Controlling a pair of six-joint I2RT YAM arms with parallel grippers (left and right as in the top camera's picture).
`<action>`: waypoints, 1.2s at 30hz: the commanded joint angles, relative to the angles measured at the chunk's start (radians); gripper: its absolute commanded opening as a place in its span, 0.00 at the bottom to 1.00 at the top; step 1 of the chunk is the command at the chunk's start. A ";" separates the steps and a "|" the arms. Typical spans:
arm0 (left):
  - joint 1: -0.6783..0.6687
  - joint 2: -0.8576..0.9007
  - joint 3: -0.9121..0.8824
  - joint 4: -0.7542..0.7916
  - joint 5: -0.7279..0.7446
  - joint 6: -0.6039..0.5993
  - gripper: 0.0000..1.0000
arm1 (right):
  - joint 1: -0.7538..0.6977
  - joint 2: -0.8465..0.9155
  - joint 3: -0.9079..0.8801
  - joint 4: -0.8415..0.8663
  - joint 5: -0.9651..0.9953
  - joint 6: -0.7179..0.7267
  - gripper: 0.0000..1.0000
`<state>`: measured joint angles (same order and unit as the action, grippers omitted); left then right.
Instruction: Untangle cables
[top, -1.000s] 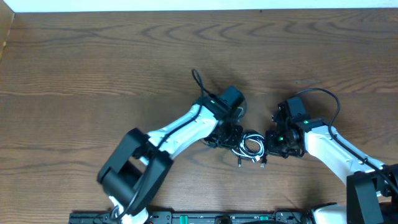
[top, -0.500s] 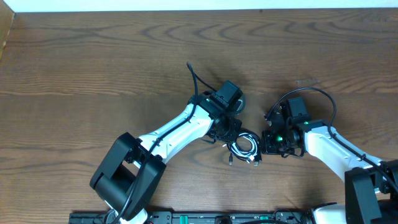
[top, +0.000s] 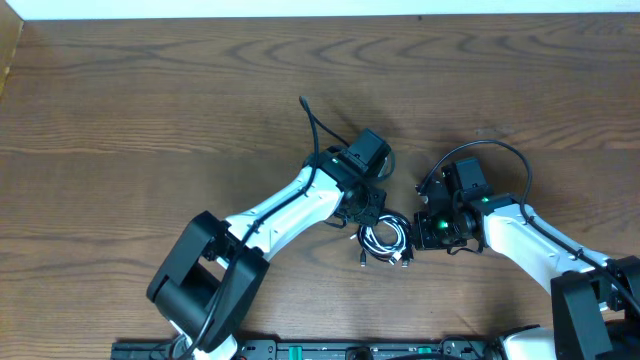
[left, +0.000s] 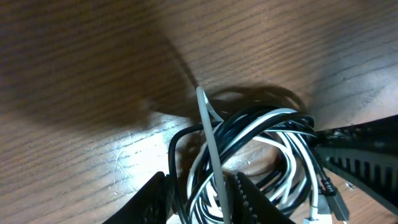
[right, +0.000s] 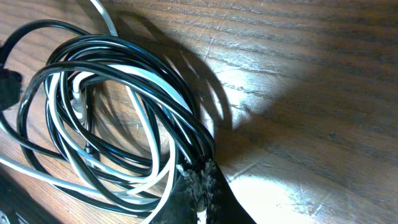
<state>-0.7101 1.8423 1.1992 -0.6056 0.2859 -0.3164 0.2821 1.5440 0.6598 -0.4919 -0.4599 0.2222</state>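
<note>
A tangled bundle of black and white cables (top: 385, 240) lies on the wooden table between my two grippers. My left gripper (top: 368, 218) is at the bundle's left side. In the left wrist view its jaws (left: 202, 202) are part open around several black and white strands (left: 249, 143) and a grey strand. My right gripper (top: 418, 228) is at the bundle's right edge. In the right wrist view its jaws (right: 200, 186) are pinched shut on black strands of the coil (right: 106, 124). Cable plugs (top: 362, 262) stick out below the bundle.
The brown wooden table (top: 150, 120) spreads all round. Its far edge meets a white wall (top: 300, 8). The arms' own black wrist cables (top: 312, 125) arch above the left wrist and the right wrist (top: 500, 150). The right gripper's dark finger (left: 360, 155) shows in the left wrist view.
The bundle has slid a little to the left. The right gripper moved left with it, and the right arm has reached further towards the table's middle.
</note>
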 joint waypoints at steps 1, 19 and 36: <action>0.004 0.031 -0.003 -0.007 -0.006 0.008 0.32 | 0.008 0.008 -0.008 0.003 -0.018 -0.013 0.01; -0.056 0.036 -0.005 0.001 -0.012 0.009 0.32 | 0.008 0.008 -0.008 0.002 -0.018 -0.013 0.01; -0.062 0.088 -0.005 0.017 -0.054 0.008 0.32 | 0.008 0.008 -0.008 0.002 -0.018 -0.013 0.01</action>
<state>-0.7696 1.9022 1.1992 -0.5922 0.2546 -0.3164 0.2821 1.5440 0.6598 -0.4923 -0.4603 0.2222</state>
